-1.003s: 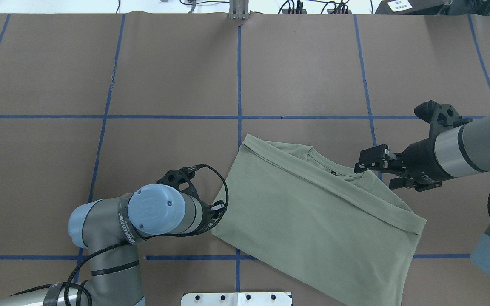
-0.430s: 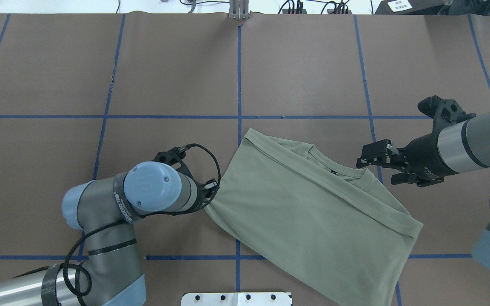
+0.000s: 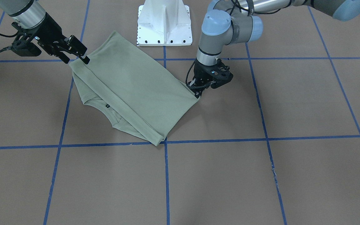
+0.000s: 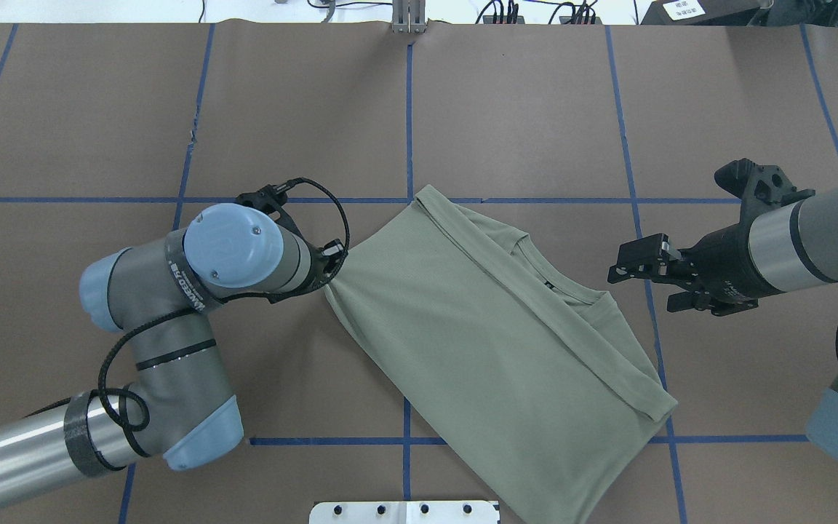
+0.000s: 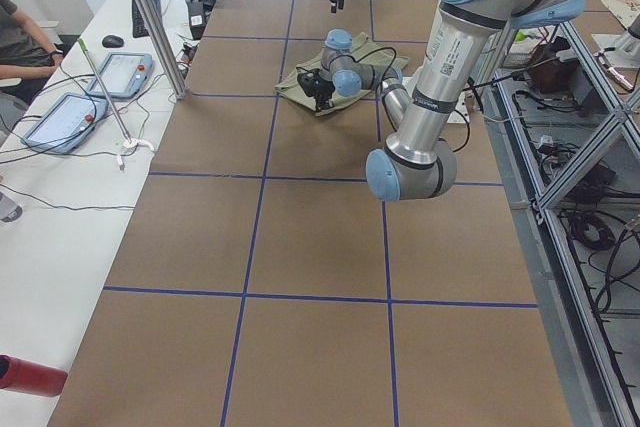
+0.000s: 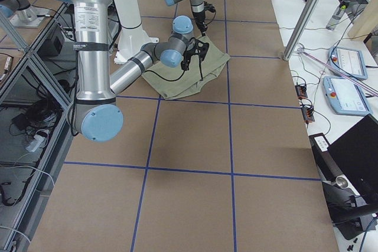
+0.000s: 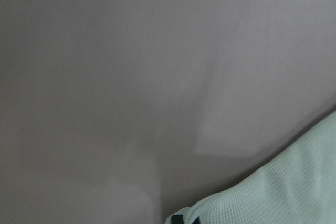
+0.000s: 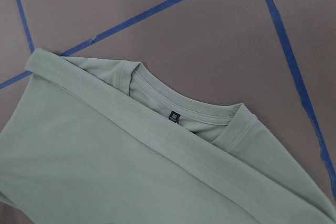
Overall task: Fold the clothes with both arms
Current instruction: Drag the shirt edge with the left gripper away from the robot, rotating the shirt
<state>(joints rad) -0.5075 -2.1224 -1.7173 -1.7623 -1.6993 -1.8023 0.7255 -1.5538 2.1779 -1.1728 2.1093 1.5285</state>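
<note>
While the left gripper [image 3: 197, 91] is clamped on one corner of the folded sage-green shirt [image 4: 484, 349], the right gripper [image 4: 644, 285] hangs with its fingers parted, just beside the collar end and not touching the cloth. The shirt lies slantwise on the brown table [image 4: 99, 109] at the middle of the robot-side edge. Its collar and black neck label [image 4: 548, 284] face the far right corner, and its nearest corner is just beside the white pedestal [image 3: 164, 22].
</note>
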